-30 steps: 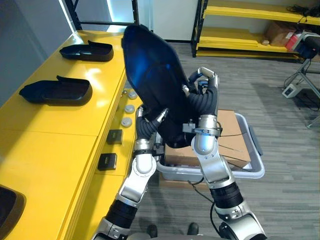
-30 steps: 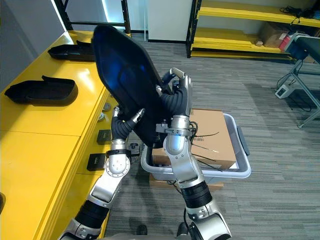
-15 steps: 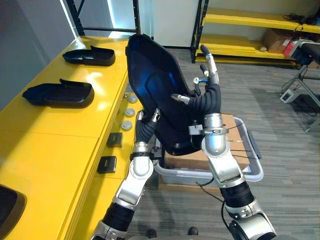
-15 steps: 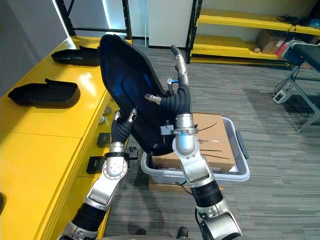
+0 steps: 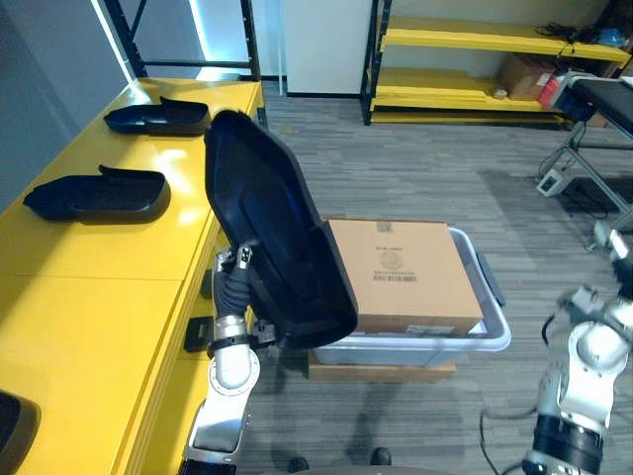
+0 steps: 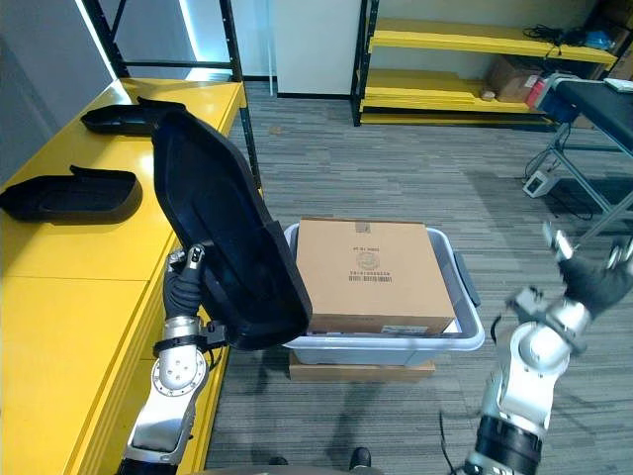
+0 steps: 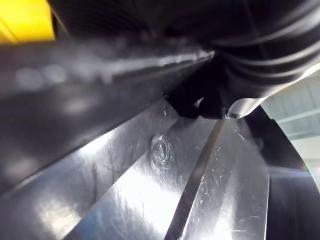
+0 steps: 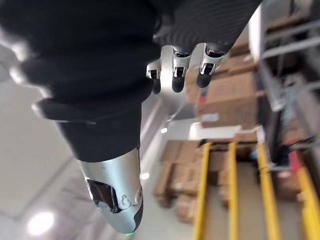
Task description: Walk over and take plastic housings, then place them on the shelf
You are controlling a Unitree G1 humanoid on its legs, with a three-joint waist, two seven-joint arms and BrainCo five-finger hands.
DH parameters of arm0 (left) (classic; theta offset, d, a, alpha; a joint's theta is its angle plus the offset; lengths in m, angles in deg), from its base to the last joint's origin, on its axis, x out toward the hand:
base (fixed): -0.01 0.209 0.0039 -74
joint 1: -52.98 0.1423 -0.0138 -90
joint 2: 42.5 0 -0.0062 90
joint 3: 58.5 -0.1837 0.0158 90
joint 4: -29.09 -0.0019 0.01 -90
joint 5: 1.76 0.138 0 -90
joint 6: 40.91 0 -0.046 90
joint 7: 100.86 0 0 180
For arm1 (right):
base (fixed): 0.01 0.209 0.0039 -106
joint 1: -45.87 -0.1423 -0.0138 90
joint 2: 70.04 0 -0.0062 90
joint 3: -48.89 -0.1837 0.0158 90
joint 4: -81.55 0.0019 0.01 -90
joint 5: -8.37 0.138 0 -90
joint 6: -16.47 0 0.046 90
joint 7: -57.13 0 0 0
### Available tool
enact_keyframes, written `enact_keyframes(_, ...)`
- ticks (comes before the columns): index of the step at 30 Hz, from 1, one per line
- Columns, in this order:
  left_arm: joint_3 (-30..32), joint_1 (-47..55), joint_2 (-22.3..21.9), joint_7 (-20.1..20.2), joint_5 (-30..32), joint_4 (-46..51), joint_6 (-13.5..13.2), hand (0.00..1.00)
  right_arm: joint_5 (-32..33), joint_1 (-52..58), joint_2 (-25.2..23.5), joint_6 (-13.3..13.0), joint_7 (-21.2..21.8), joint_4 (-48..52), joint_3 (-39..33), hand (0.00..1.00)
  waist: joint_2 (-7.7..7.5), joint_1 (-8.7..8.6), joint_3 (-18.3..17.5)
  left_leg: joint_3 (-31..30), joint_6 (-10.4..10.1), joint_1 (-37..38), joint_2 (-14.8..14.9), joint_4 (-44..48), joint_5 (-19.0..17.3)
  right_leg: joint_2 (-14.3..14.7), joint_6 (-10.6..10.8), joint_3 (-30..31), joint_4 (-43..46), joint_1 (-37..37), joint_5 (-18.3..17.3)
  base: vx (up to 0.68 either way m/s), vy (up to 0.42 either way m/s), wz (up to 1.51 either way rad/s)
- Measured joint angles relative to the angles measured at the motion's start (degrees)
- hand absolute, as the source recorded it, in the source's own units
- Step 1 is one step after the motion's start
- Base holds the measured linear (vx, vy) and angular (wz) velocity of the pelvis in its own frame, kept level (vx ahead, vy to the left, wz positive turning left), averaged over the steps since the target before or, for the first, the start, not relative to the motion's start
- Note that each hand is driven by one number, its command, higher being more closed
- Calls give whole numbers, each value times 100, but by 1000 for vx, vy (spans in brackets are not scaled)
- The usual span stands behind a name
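A large black plastic housing (image 5: 272, 242) stands nearly upright beside the yellow table (image 5: 89, 287), its glossy hollow side (image 7: 150, 195) close in the left wrist view. My left hand (image 5: 235, 277) grips its lower edge from behind, fingers curled on it. My right hand (image 6: 593, 279) hangs far to the right over the floor, fingers relaxed and holding nothing. Two more black housings (image 5: 99, 195) (image 5: 158, 116) lie on the table, and a third (image 5: 15, 427) shows at the near left corner.
A cardboard box (image 5: 401, 269) sits in a grey bin (image 5: 490, 334) on the floor just right of the held housing. Yellow shelves (image 5: 475, 40) line the back wall. A black rack post (image 5: 245, 40) rises at the table's far end.
My right hand has let go of the housing and swung away to the right. The left hand alone now carries it. The camera has shifted as well.
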Motion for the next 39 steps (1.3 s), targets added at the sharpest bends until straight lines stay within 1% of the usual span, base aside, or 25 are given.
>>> enact_keyframes(1,12,17,-5,10,0,3,-5,100,23,66,-26,43,67,-269,2,0,14,0,-8,2,0,-3,4,-3,-1,4,0,9,0,-6,0,-20,-10,-4)
enact_keyframes(3,29,180,-33,133,-5,29,-10,100,134,334,-235,156,394,-1170,39,0,73,5,-8,-4,-1,-12,21,-23,-1,13,-8,31,0,-20,-5,0,0,0)
enact_keyframes(4,35,227,-46,169,-7,32,-10,100,165,393,-292,195,488,-1396,64,0,85,6,-7,-9,-1,-19,23,-24,-1,12,-9,31,0,-25,-6,-14,-10,4)
enact_keyframes(7,0,383,-89,345,-16,35,-9,100,226,675,-641,251,885,-2672,175,0,109,71,3,-10,-2,-44,36,-26,0,7,-10,32,1,-39,-6,0,0,0)
enact_keyframes(8,-14,388,-92,364,-16,35,-10,100,228,711,-691,300,957,-2886,177,0,108,89,4,-15,-2,-42,36,-26,0,3,-10,27,1,-32,-6,-4,0,5)
enact_keyframes(9,-39,424,-99,377,-17,35,-19,100,211,758,-794,418,1029,-3188,264,0,109,95,4,-28,-2,-41,32,-26,0,-5,-10,13,2,-23,-7,-6,3,4)
enact_keyframes(12,-87,468,-117,470,-19,35,-33,100,89,1063,-974,503,1238,-3353,860,0,91,89,14,-60,-34,-47,27,-40,-24,-15,-14,-24,2,33,-19,-36,2,6)
enact_keyframes(16,-215,503,-127,487,-19,35,-42,100,-72,1163,-1047,562,1440,-3614,1211,0,60,113,26,-194,-37,-38,14,-45,-24,-24,-3,-171,3,108,-44,-31,-3,21)
enact_keyframes(19,-241,583,-151,498,-29,35,-51,100,-201,1158,-1065,591,1484,-3772,1324,0,59,213,25,-284,-40,-39,16,-35,-21,-24,4,-261,70,127,-117,-9,-10,16)
enact_keyframes(20,-262,583,-179,497,-42,35,-60,100,-263,1156,-1042,594,1483,-3810,1434,0,56,275,23,-341,-44,-40,16,-35,-18,-24,0,-311,105,137,-150,0,-15,28)
enact_keyframes(23,-287,601,-224,497,-102,35,-66,100,-316,1150,-1026,597,1482,-3867,1684,0,41,381,45,-641,-91,-56,-13,-40,29,-37,21,-602,280,188,-303,17,-36,54)
enact_keyframes(25,-282,666,-247,494,-106,96,-67,100,-334,1018,-1000,600,1473,-4022,1856,0,3,409,103,-1129,-188,-135,-96,13,128,-164,51,-1151,636,235,-584,37,-44,116)
enact_keyframes(26,-282,693,-245,493,-108,151,-67,100,-339,973,-1000,597,1469,-4022,1926,0,-2,416,137,-1260,-206,-199,-128,83,140,-230,48,-1302,743,234,-650,23,-4,133)
enact_keyframes(27,-293,742,-245,490,-111,293,-68,100,-341,852,-1002,586,1467,-4021,2010,0,-30,446,197,-1368,-281,-340,-191,178,165,-336,73,-1589,918,231,-775,-18,26,130)
enact_keyframes(28,-270,742,-255,482,-131,445,-68,100,-347,749,-1000,581,1464,-4007,2042,0,-1,467,257,-728,-203,-526,-18,223,-116,-384,68,-1886,1030,235,-835,-52,38,123)
enact_keyframes(29,-254,740,-254,480,-147,527,-73,100,-347,680,-1000,582,1453,-3966,2079,0,8,546,294,-204,-216,-633,129,325,-236,-420,77,-2021,1073,252,-853,-84,43,123)
enact_keyframes(31,-275,726,-334,474,-218,667,-159,100,-398,593,-977,572,1451,-3771,2154,0,71,610,368,1571,-184,-889,663,724,-316,-529,212,-2657,1165,470,-946,-35,50,136)
enact_keyframes(32,-290,721,-344,473,-217,667,-183,100,-401,595,-978,571,1451,-3751,2185,0,91,605,354,2010,-145,-904,798,825,-341,-545,262,-2856,1182,563,-978,59,51,159)
enact_keyframes(33,-340,701,-349,471,-217,670,-211,100,-404,598,-974,571,1453,-3733,2259,0,93,574,344,2780,-97,-912,1034,1015,-373,-633,324,-3232,1228,707,-1017,136,105,152)
enact_keyframes(34,-365,688,-360,459,-218,714,-241,100,-404,566,-977,572,1454,-3699,2371,0,88,612,342,3233,-17,-952,1127,1206,-421,-736,414,-3508,1292,770,-1043,146,119,132)
enact_keyframes(35,-371,678,-395,453,-218,724,-260,100,-404,553,-985,567,1456,-3670,2395,0,91,684,342,3229,-10,-1022,1096,1306,-423,-784,426,-3604,1319,780,-1042,153,172,96)
enact_keyframes(36,-360,638,-393,446,-221,726,-263,100,-404,541,-988,563,1465,-3655,2398,0,77,761,337,3075,51,-1138,979,1423,-462,-876,429,-3774,1367,832,-1043,106,133,76)
enact_keyframes(37,-360,623,-399,445,-222,726,-264,100,-404,540,-1020,562,1464,-3659,2389,0,62,775,334,2978,98,-1176,891,1460,-492,-938,446,-3878,1408,901,-1055,155,172,111)
enact_keyframes(38,-379,573,-410,435,-221,725,-264,100,-417,522,-1064,562,1464,-3745,2368,0,47,770,334,2739,168,-1197,734,1516,-592,-1057,469,-4065,1572,1048,-1081,189,172,116)
enact_keyframes(39,-385,525,-430,420,-222,725,-266,100,-458,491,-1054,595,1463,-3825,2355,0,54,819,335,2525,232,-1178,610,1579,-675,-1290,445,-4111,2008,1109,-1096,239,226,134)
